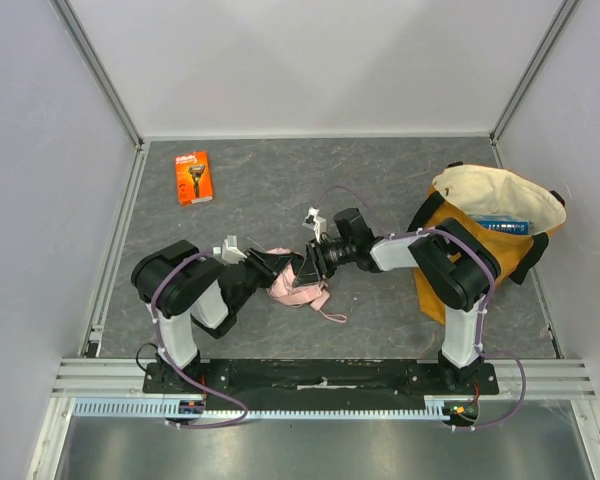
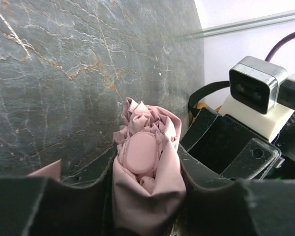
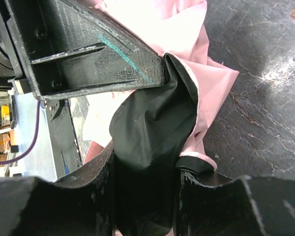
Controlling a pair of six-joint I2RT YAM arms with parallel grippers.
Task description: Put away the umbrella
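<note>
Gathering the pale pink fabric compact umbrella [image 1: 298,287] into a firm hold appears to be the step in hand. It lies crumpled on the dark grey marbled table [image 1: 400,180], between the two arms and toward the near edge. It is well apart from the mustard-yellow canvas tote bag [image 1: 480,195], which stands open at the right side. The left gripper [image 1: 280,268] is clenched on the umbrella: in the left wrist view, bunched pink cloth and a rounded pink end piece fill the gap, with the black fingers [image 2: 83,201] pressing in from both sides. The right gripper [image 1: 313,262] comes from the opposite side and grasps the umbrella too, a fold of black lining and pink cloth pinched between its fingers [image 3: 64,206]. The two claws sit just beside each other. The canopy looks loosely collapsed rather than neatly wrapped, and a thin pink wrist loop [image 1: 332,316] trails on the table. By this showing the umbrella is secured but not yet stowed. The next move likely calls for carrying the bundle rightward to the bag's open mouth, lifted clear of its rim. One claw would probably need to let go, with the slack cloth kept from snagging.
</note>
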